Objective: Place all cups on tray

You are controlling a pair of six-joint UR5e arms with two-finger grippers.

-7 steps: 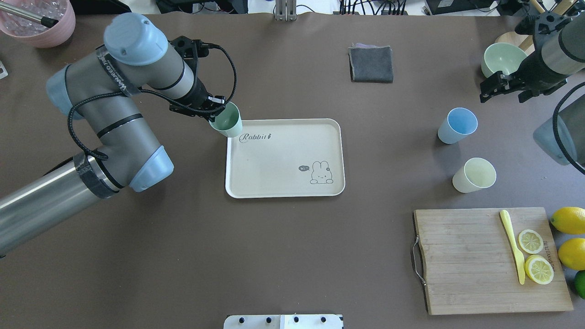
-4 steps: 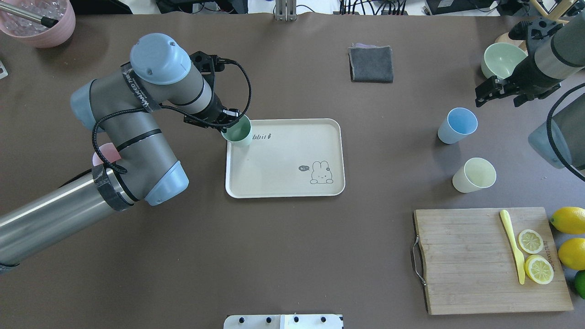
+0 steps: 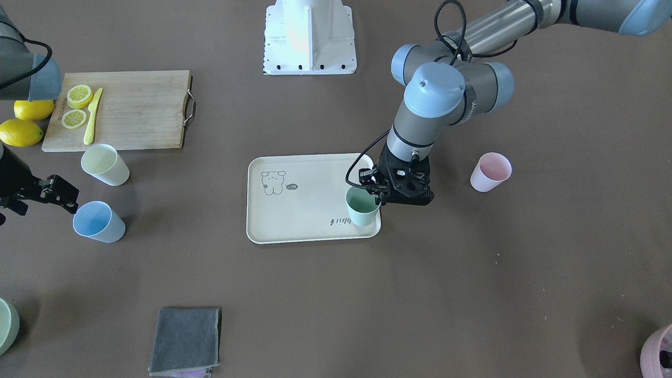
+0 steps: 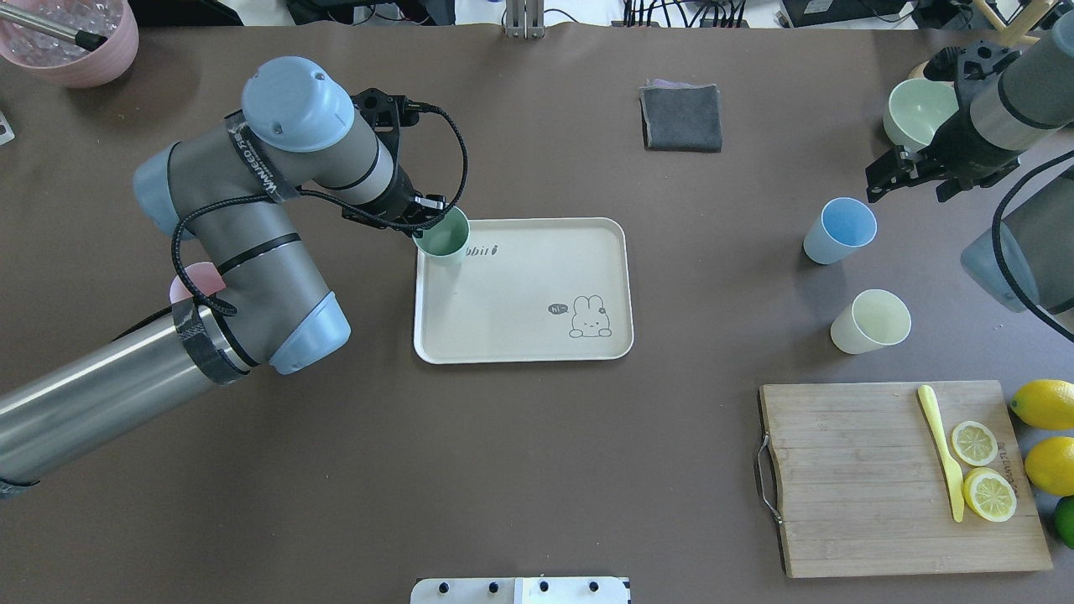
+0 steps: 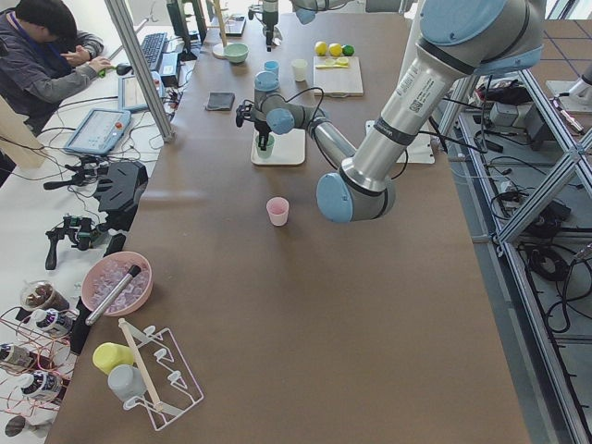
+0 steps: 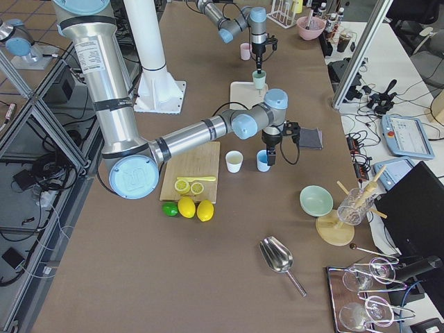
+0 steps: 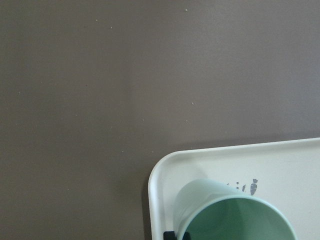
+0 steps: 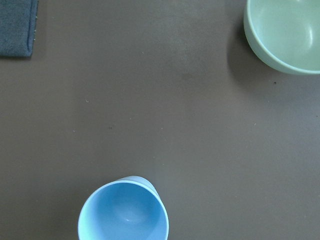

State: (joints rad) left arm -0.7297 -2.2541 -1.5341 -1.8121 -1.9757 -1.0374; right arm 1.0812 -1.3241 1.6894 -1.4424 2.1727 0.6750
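Left pincer (image 4: 430,223) grips mint cup (image 4: 445,238) at tray (image 4: 520,289) corner.

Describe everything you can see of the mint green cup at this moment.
The mint green handleless matte tumbler looks like smooth plastic, tapers toward its base and is empty. It stands upright, mouth up, over the corner of the cream rectangular tray by the script, hiding its first letters. The left gripper has its jaws shut on the rim, on the side away from the tray's middle. Whether the base rests on the tray or hangs just above it cannot be told. Nothing else touches it.
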